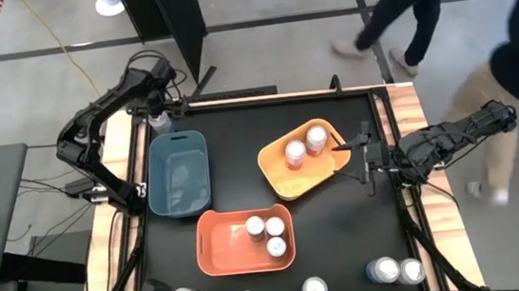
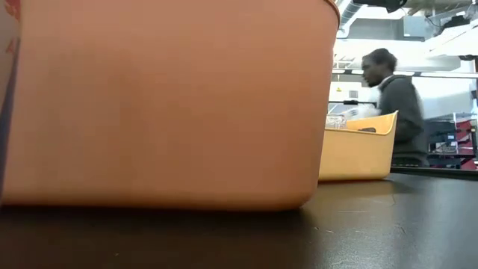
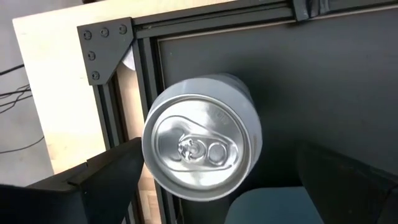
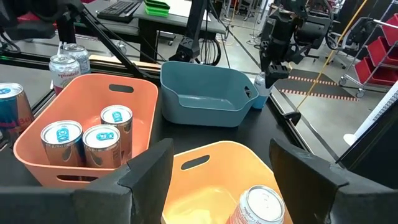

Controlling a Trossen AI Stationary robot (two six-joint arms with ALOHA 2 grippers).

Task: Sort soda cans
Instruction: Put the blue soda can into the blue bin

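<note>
A silver-topped soda can (image 3: pixel 202 146) stands upright on the black table at its far left corner, beside the blue bin (image 1: pixel 177 172). My left gripper (image 3: pixel 217 165) hangs over it, pointing down and open, one finger on either side of the can. In the right wrist view it shows above that can (image 4: pixel 261 96). My right gripper (image 1: pixel 350 148) waits open at the right, level, by the yellow bin (image 1: pixel 282 180), which holds two cans (image 1: pixel 295 152). The orange bin (image 1: pixel 214 250) holds three cans (image 1: pixel 266 231).
Several more cans (image 1: pixel 314 290) stand along the table's near edge. A raised black frame (image 3: pixel 146 68) runs around the table top, close to the corner can. People walk beyond the far right corner (image 1: pixel 418 6); in the low view the orange bin's wall (image 2: pixel 164 104) fills most of the picture.
</note>
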